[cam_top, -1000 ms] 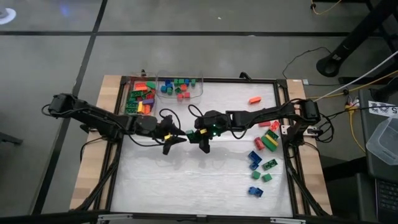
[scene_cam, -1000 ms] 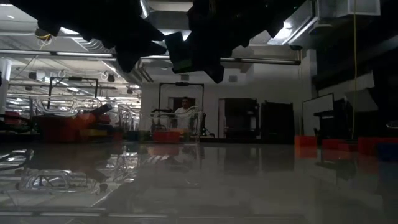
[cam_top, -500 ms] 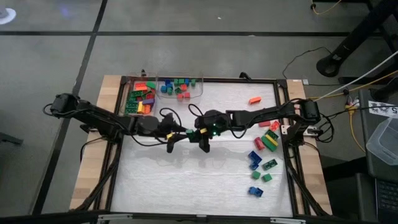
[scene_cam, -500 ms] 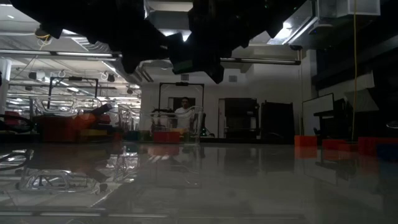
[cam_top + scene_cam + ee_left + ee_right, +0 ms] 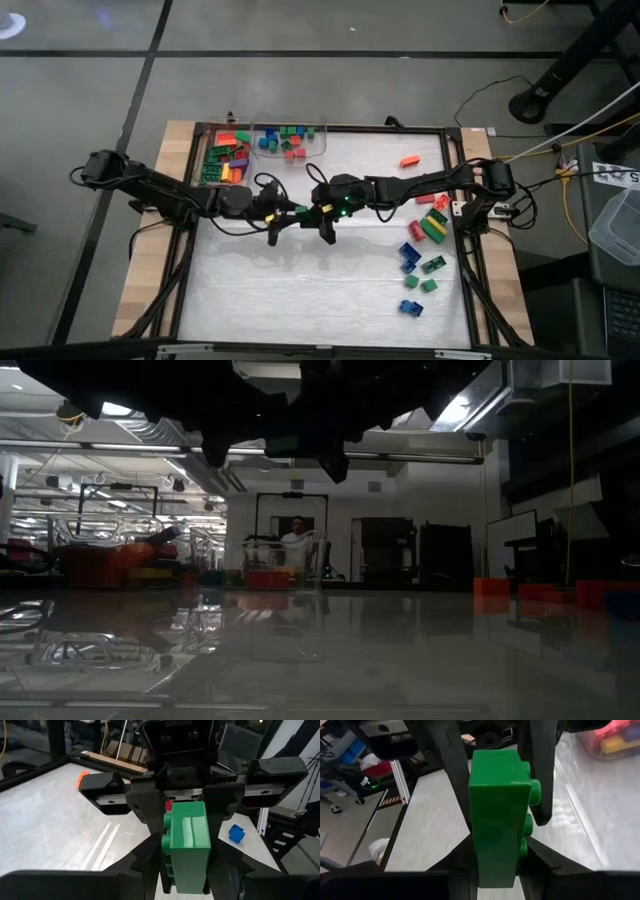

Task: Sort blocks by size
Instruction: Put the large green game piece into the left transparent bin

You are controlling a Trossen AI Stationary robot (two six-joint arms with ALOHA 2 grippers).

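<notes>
**bricknerd:** Green long block (image 5: pixel 185 845) is basically mid-handoff. From the left wrist camera it sits right up close between that arm's own dark fingers (image 5: pixel 145 865), studs facing sideways, and directly past it the other arm's gripper faces in with its fingers on both sides of the same block. Right wrist camera shows the same deal: green block (image 5: pixel 497 815) standing upright, clamped between the fingers, studs off to one side.

**tablecam:** Yep, overhead agrees. Left gripper (image 5: pixel 285 212) and right gripper (image 5: pixel 312 212) meet nose to nose over the middle of the worktop (image 5: pixel 330 290), lifted off it. Left arm reaches in low from the left edge, elbow bent; right arm stretches almost straight across from the right edge. Both pinch that one green block (image 5: pixel 302 211), neither is spread.

**bricknerd:** And the rest of the blocks?

**tablecam:** Nearest the front on the right side: loose blue and green blocks (image 5: pixel 418 275), then a red and green bunch (image 5: pixel 432 222) just behind them by the right rail. One orange block (image 5: pixel 408 160) lies alone further back. At the far left corner, two clear trays: the left tray (image 5: pixel 222 160) has the long ones, the right tray (image 5: pixel 290 142) the short ones.

**bricknerd:** Low camera only gives me dark arm shapes (image 5: pixel 290 410) up top, plus a person (image 5: pixel 296 538) way off in the room.
</notes>
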